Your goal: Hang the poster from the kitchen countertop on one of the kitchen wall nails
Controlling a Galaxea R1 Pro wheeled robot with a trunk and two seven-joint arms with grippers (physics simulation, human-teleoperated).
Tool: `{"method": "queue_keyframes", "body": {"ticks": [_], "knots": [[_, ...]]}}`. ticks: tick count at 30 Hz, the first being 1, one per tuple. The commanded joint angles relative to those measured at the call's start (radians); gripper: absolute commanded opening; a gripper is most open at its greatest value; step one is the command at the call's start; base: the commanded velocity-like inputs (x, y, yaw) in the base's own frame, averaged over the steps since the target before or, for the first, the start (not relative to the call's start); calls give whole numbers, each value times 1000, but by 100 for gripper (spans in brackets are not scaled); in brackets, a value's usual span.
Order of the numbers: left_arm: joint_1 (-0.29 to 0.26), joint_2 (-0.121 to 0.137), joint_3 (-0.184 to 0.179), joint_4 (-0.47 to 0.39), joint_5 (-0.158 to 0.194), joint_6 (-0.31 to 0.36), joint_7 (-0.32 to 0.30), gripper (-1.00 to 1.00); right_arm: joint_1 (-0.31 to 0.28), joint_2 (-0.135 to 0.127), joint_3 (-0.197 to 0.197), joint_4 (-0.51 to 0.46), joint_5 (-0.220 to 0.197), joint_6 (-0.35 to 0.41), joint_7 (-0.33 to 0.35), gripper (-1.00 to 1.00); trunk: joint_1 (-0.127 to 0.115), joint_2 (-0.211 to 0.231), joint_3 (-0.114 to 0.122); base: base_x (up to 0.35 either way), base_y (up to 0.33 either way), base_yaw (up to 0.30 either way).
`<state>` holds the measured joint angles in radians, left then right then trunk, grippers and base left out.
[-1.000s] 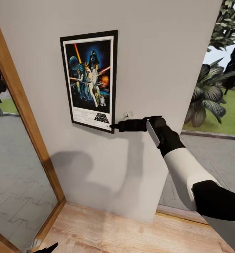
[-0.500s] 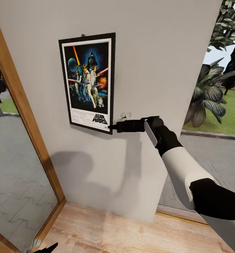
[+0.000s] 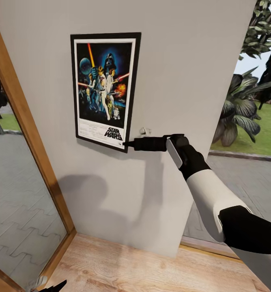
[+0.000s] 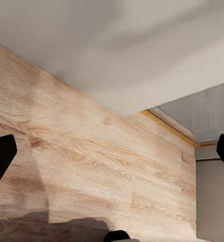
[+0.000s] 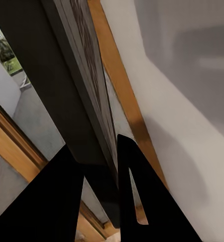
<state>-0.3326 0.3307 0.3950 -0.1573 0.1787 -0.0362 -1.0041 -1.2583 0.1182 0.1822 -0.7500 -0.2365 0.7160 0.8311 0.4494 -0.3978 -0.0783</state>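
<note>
The poster (image 3: 105, 91) is held just in front of the pale wall (image 3: 184, 73), upright, with its black frame, white border and "STAR WARS" logo towards me. My right gripper (image 3: 125, 143) is shut on its lower right corner. In the right wrist view the two black fingers (image 5: 56, 201) pinch the poster's frame (image 5: 76, 101), seen edge-on. No nail head shows; the poster's top edge covers the wall there. My left gripper (image 4: 112, 156) hangs low over the wooden floor, its fingers (image 4: 1, 161) wide apart and empty. The kitchen countertop is out of view.
A small pale fitting (image 3: 145, 130) sticks out of the wall just right of the poster's lower corner. A wood-framed glass door (image 3: 26, 134) stands at the left. The wall ends at the right on a glazed opening with garden plants (image 3: 241, 113). Wooden floor (image 3: 151, 267) lies below.
The poster has swung up and a little right at its top, with my right gripper hardly moving, and stands straighter. The small dark dot seen above its top edge half a second ago is now covered.
</note>
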Motion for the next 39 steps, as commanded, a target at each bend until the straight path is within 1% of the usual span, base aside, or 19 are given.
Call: {"method": "queue_keyframes", "body": {"ticks": [1, 21, 29, 39], "knots": [[-1, 1, -5, 1, 7, -4, -2, 100, -1, 0, 0, 0, -8, 7, 0, -100, 1, -2, -2, 0, 0, 0], [-1, 1, -5, 1, 7, -4, -2, 100, -9, 0, 0, -1, -9, 8, -6, -100, 1, -2, -2, 39, 28, 0], [-1, 1, -5, 1, 7, -4, -2, 100, -12, 0, 0, -4, -10, 7, -6, -100, 1, -2, -2, 120, 1, 0], [-1, 1, -5, 1, 7, -4, -2, 100, -12, 0, 0, -4, -9, 7, -6, -100, 1, -2, -2, 13, 0, 0]]}}
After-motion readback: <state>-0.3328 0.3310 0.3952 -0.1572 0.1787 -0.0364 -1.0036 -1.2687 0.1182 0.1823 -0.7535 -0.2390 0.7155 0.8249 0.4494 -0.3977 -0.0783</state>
